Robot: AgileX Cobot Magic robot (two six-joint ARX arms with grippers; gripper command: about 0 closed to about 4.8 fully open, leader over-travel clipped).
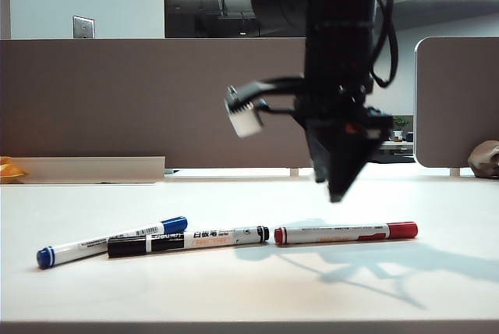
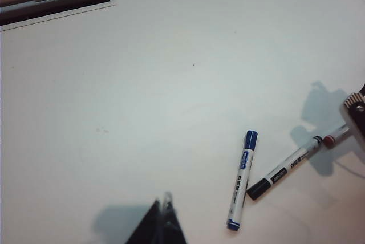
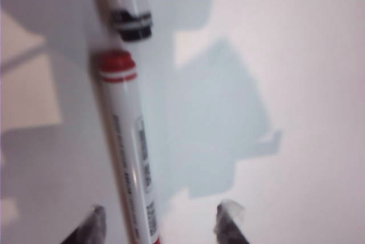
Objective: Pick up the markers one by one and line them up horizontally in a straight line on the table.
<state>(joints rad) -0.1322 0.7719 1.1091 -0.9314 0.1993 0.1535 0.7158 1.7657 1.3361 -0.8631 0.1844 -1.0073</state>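
Three markers lie on the white table (image 1: 234, 295). The blue-capped marker (image 1: 109, 242) (image 2: 242, 181) lies slanted at the left. The black marker (image 1: 187, 240) (image 2: 285, 170) and the red marker (image 1: 345, 232) (image 3: 128, 153) lie nearly end to end in a row. My right gripper (image 1: 337, 190) (image 3: 161, 218) hangs open just above the red marker, whose barrel lies between the fingertips (image 3: 228, 216), closer to one of them and untouched. The black marker's end (image 3: 130, 13) shows beyond the red one. My left gripper (image 2: 165, 207) is shut and empty over bare table, away from the blue marker.
Grey-brown partition panels (image 1: 117, 100) stand behind the table. A yellow object (image 1: 9, 168) sits at the far left edge and a brownish lump (image 1: 485, 158) at the far right. A white wrist camera juts from the right arm on a bracket.
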